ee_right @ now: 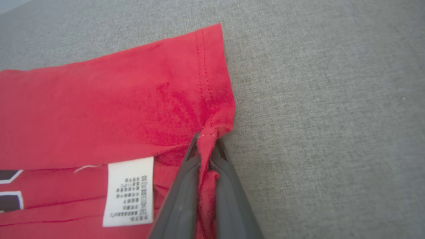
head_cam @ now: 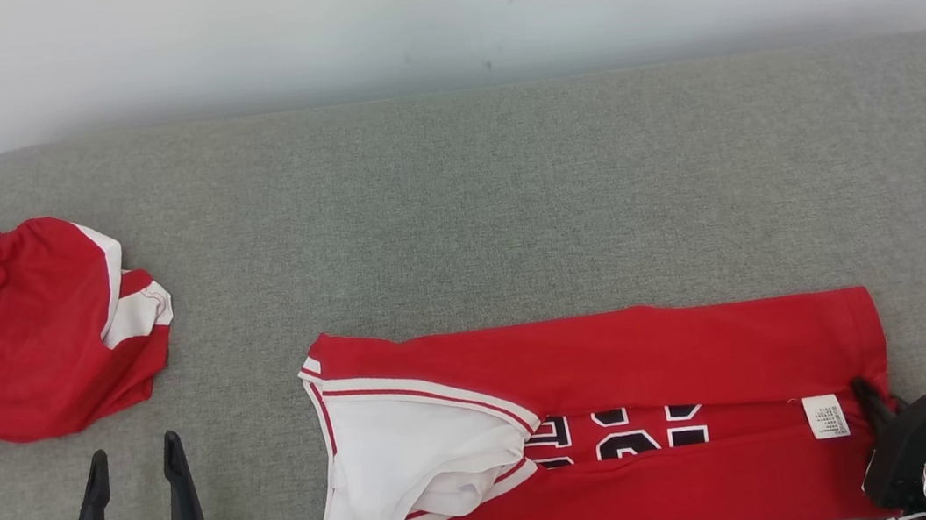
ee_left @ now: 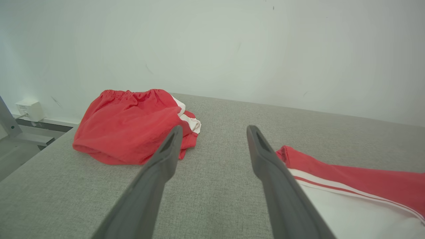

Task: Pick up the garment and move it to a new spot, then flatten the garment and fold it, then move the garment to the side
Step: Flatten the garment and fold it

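Nearest me at 7 o'clock, my left gripper (head_cam: pixel 134 446) hangs open over the grey tabletop (head_cam: pixel 509 201), holding nothing. At 4 o'clock my right gripper (ee_right: pixel 206 136) is pinched tight on the hem of the red jersey (head_cam: pixel 616 356), just beside the white label (head_cam: pixel 825 416). The jersey lies from 6 to 4 o'clock with both long sides turned in, so I judge the folding is half done. The next move would pull that hem to the right, away from the collar end. There is bare cloth toward 12 o'clock to work in. The red shorts (head_cam: pixel 14 342) are heaped at 9 o'clock near the left rim, and the wall (head_cam: pixel 432 7) closes the far edge.
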Tool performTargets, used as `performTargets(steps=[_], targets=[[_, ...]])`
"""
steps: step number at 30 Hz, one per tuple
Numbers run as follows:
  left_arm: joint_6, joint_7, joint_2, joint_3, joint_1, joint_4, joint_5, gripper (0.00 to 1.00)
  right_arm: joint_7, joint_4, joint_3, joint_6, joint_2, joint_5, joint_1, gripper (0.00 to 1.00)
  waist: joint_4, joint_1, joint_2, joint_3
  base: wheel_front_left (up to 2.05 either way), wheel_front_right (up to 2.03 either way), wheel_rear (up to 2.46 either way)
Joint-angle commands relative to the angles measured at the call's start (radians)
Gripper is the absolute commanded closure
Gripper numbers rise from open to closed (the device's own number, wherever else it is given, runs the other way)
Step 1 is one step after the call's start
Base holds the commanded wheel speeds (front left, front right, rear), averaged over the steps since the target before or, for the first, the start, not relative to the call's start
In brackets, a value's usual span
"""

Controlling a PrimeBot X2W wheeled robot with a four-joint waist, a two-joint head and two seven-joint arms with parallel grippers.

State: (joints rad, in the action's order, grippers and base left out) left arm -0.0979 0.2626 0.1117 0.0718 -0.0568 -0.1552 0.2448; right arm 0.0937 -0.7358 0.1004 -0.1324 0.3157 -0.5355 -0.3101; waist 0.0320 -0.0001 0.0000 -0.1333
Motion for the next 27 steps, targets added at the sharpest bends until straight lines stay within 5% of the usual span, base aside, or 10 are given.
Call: performTargets(steps=[1,15,27], targets=[[-0.005,0.003,-0.005,0.006,0.001,-0.003,-0.008,0.0,-0.003,-0.028,0.003,0.004,0.014,-0.008,0.006,1.0,-0.003,0.0001,0.0,0.003,0.0,0.0,0.0],[-0.02,0.003,-0.027,0.036,0.018,-0.011,-0.036,0.0,-0.137,-0.11,-0.111,0.003,0.216,0.013,-0.063,1.0,-0.019,0.0001,0.0,0.032,0.0,0.0,0.0],[-0.024,0.003,-0.041,0.063,0.039,-0.017,-0.048,0.0,-0.076,0.207,0.013,0.003,0.091,0.029,0.0,1.0,-0.068,0.0001,0.0,0.062,0.0,0.0,0.0]])
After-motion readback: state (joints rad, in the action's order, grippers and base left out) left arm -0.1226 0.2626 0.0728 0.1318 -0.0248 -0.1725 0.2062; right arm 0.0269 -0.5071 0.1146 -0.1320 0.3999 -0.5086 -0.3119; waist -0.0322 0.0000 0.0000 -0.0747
